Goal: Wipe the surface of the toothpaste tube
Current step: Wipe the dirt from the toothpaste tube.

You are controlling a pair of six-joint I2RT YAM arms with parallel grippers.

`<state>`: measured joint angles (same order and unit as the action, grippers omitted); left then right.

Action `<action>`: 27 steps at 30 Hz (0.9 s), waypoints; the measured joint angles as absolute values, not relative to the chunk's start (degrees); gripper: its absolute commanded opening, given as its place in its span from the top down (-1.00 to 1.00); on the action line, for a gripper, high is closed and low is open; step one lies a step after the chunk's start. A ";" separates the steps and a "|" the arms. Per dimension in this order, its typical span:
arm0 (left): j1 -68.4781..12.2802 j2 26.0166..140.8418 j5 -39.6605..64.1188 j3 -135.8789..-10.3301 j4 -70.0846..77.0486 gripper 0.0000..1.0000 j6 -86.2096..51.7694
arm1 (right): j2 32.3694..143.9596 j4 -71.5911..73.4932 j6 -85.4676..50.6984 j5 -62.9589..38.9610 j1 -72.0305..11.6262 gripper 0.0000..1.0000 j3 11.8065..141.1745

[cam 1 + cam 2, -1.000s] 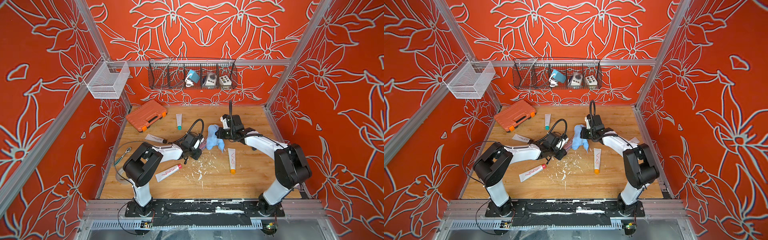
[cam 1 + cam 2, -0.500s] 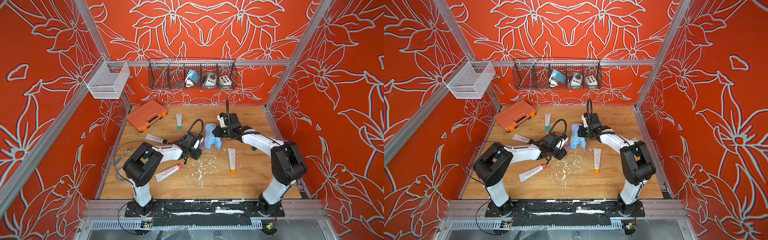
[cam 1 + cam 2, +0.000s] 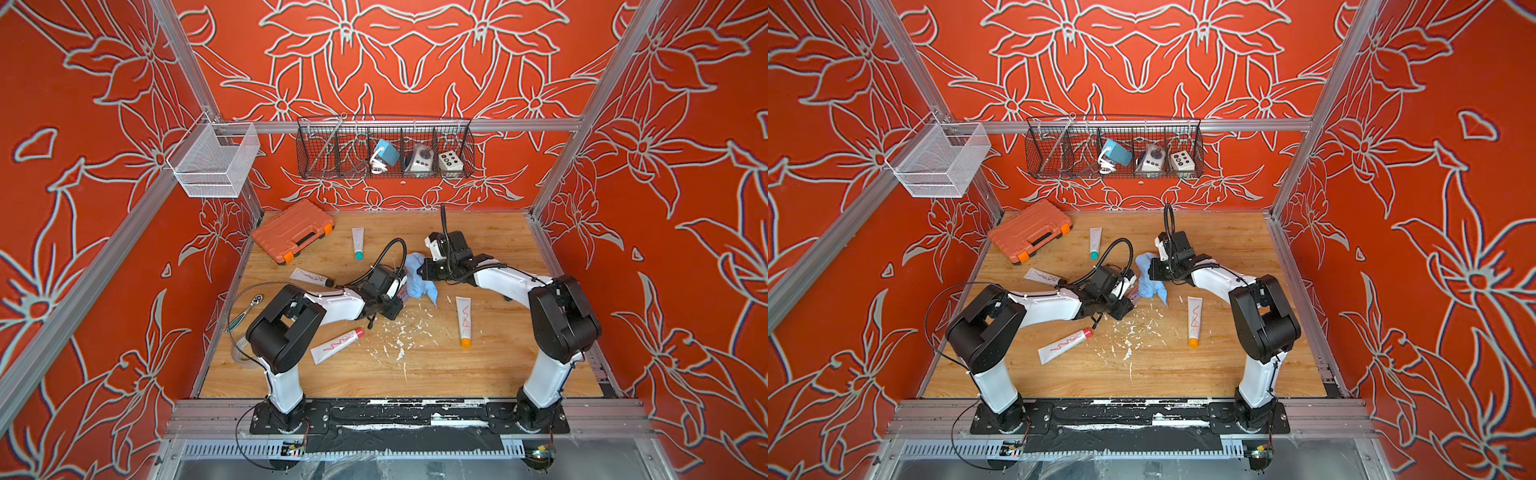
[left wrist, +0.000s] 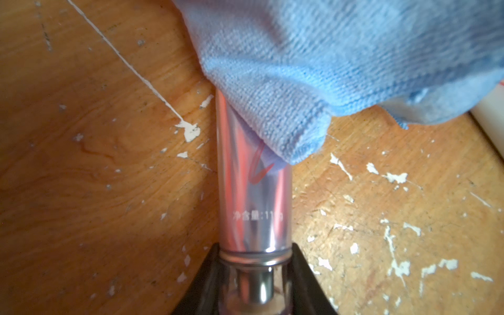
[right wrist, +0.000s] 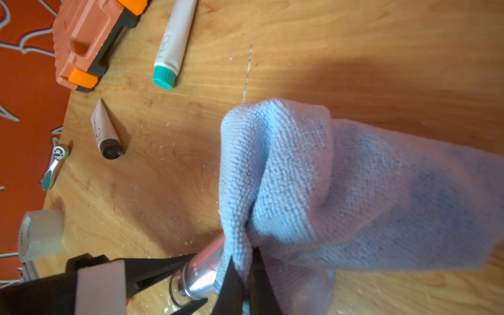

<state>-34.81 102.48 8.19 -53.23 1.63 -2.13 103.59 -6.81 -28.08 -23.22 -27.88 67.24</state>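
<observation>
A silvery-pink toothpaste tube (image 4: pixel 253 196) sticks out of my left gripper (image 4: pixel 255 253), which is shut on its clear-capped end just above the wooden table. In both top views this left gripper (image 3: pixel 395 299) (image 3: pixel 1127 297) is at the table's middle. My right gripper (image 5: pixel 244 259) is shut on a bunched blue cloth (image 5: pixel 341 191). The cloth (image 4: pixel 327 68) drapes over the far part of the tube and hides it. In a top view the right gripper (image 3: pixel 422 272) is just right of the cloth (image 3: pixel 417 278). The tube (image 5: pixel 201 270) pokes out from under the cloth's edge.
Other tubes lie around: orange-capped (image 3: pixel 464 322), red-capped (image 3: pixel 334 346), teal-capped (image 3: pixel 358 243), black-capped (image 3: pixel 311 276). An orange case (image 3: pixel 293 230) sits at the back left. A ratchet (image 3: pixel 245 311) and tape roll (image 3: pixel 241 353) lie at the left edge. White flecks (image 3: pixel 399 332) dot the wood.
My right gripper has carried the blue cloth to the left, further over the tube. The left gripper has kept its place.
</observation>
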 measured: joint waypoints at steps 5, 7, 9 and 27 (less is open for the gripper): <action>-34.54 102.48 8.43 -53.23 1.63 0.53 -2.15 | 104.53 -3.81 -29.39 -25.32 -28.88 1.00 65.06; -34.44 102.48 8.78 -53.21 1.63 0.54 -2.15 | 104.95 -2.74 -29.87 -26.00 -28.99 1.00 63.81; -34.24 102.48 9.08 -53.23 1.65 0.54 -2.17 | 105.56 -1.76 -30.59 -26.65 -29.28 1.00 62.65; -33.41 102.48 10.76 -53.12 1.50 0.57 -2.37 | 106.43 10.74 -40.07 -35.00 -31.11 1.00 55.77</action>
<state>-33.41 102.48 10.76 -53.12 1.50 -2.37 106.43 10.74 -40.07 -35.00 -31.11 55.77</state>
